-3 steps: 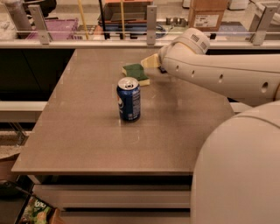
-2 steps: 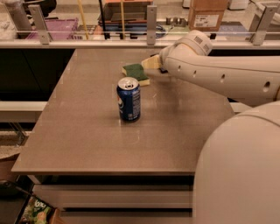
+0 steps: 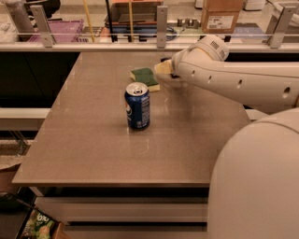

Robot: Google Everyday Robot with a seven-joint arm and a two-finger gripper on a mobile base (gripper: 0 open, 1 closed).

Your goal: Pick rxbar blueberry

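Observation:
The rxbar blueberry shows only in part, dark behind the gripper fingers. My cream arm reaches in from the right across the back of the brown table (image 3: 93, 140). Its gripper end (image 3: 162, 71) is low over the table, just right of a green-and-yellow sponge (image 3: 144, 75), and is mostly hidden behind the wrist. A tall blue soda can (image 3: 137, 105) stands upright in front of the sponge, to the left of and nearer than the gripper.
A rail with metal posts (image 3: 161, 21) runs along the table's far edge, with boxes (image 3: 222, 14) and bins behind it. My rounded body (image 3: 257, 186) fills the lower right. A dark gap borders the table on the left.

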